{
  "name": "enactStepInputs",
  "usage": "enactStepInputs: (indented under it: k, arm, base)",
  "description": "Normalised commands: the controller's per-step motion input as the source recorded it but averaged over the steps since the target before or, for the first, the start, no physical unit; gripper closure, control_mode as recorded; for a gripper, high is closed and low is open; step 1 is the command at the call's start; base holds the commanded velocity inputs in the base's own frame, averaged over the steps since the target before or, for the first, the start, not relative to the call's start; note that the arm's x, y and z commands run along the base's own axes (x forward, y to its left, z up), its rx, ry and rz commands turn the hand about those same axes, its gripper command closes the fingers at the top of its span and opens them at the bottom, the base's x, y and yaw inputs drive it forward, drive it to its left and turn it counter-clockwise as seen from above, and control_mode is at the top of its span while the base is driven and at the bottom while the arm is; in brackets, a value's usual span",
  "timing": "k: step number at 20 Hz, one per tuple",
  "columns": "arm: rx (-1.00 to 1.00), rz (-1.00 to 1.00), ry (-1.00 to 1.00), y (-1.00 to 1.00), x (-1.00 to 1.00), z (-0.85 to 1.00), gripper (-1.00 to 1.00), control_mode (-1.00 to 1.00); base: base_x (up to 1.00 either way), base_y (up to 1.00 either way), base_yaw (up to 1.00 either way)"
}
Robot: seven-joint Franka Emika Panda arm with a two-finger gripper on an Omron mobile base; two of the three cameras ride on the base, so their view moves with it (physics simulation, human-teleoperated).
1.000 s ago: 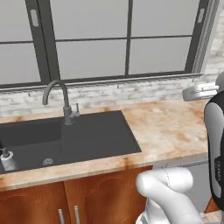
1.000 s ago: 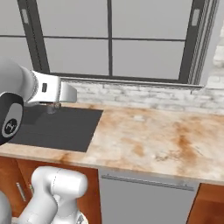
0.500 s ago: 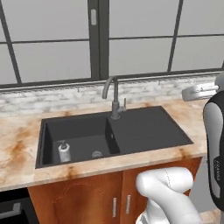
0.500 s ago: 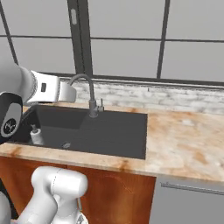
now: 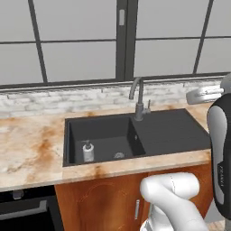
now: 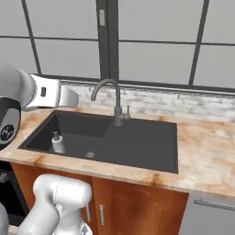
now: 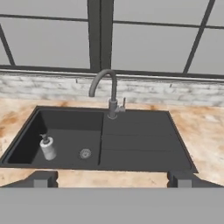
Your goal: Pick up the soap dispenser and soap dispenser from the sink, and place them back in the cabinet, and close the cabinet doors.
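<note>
Soap dispenser (image 5: 88, 152), the grey-white marbled pump bottle, stands upright in the deep basin of the sink (image 5: 171, 131), near the basin's left wall and beside the round drain (image 5: 119, 155); standing clear of the walls, it leaves room for a grip from above. The faucet (image 5: 138, 99) rises behind the basin's right edge.

Right base view: the dispenser (image 6: 57, 143) stands at the basin's near left, well below the arm.

Hand view: the claw (image 7: 113, 178) has its fingertips spread wide with nothing between them, well short of the dispenser (image 7: 47, 148). Judged step: approach over the table (image 7: 205, 127). A second dispenser cannot be made out.
</note>
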Motion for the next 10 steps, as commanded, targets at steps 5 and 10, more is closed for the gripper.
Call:
enactStepInputs:
  k: [5, 10]
  arm:
    - [0.0, 0.0, 0.0, 0.0, 0.0, 0.0, -1.0, 1.0]
    - [0.0, 0.0, 0.0, 0.0, 0.0, 0.0, -1.0, 1.0]
  base:
    - [0.1, 0.25, 0.35]
    - [0.27, 0.26, 0.03]
